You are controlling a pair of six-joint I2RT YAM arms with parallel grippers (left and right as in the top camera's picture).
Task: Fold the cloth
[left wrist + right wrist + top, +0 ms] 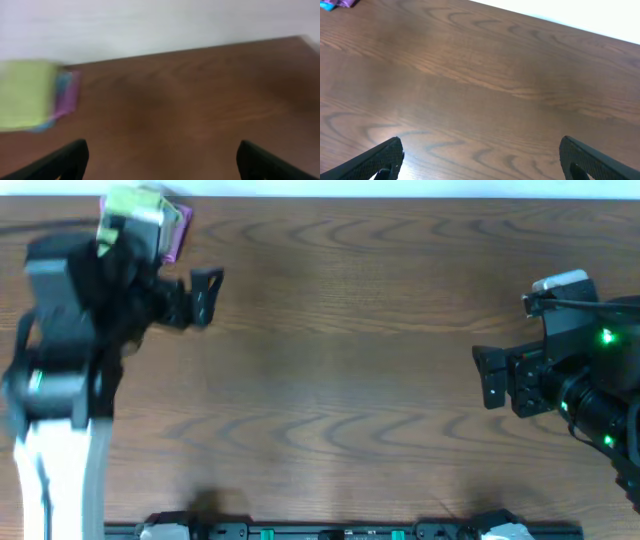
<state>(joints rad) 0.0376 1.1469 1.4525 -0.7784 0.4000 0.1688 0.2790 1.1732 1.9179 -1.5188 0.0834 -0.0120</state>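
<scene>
The lime-green cloth (135,210) lies folded on top of a stack at the table's far left corner. In the blurred left wrist view it (25,92) sits at the left, apart from the fingers. My left gripper (205,295) is open and empty, to the right of the stack; its fingers show wide apart in the left wrist view (162,160). My right gripper (490,375) is open and empty at the right side of the table, over bare wood (480,155).
A purple cloth (178,232) and a blue cloth (61,85) lie under the green one. The purple and blue edges also show at the far corner in the right wrist view (335,4). The brown wooden table (340,350) spans the view.
</scene>
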